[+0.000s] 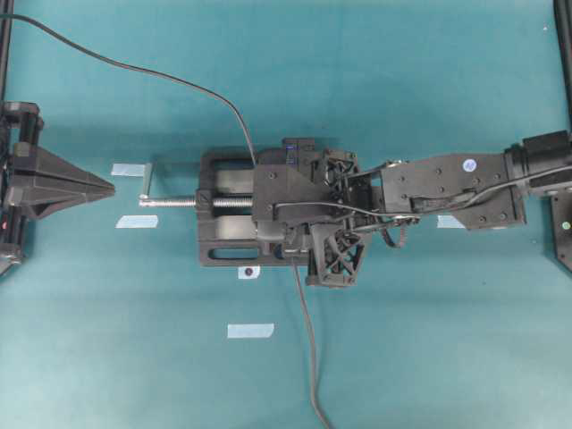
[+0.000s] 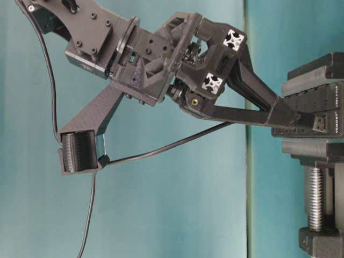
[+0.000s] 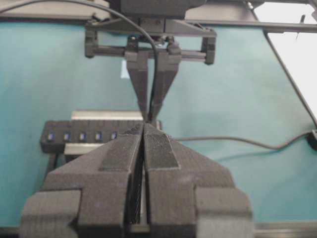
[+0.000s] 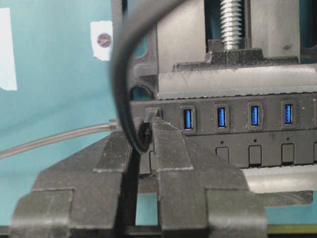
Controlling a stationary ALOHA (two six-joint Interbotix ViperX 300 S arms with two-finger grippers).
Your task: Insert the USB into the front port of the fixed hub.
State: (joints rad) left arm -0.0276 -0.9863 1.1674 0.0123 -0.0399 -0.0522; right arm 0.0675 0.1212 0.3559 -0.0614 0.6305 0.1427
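USB: small black plug on a thin dark cable, at the hub's end port.
Hub: black bar, blue ports, clamped in the vise.
My right gripper: pinching the USB.
My left gripper: closed, empty.

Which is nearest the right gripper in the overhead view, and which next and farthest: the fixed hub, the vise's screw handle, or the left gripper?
From the right gripper:
1. The fixed hub, directly beneath its fingertips, clamped in the vise.
2. The screw handle, left of the vise body.
3. The left gripper, parked at the far left edge.
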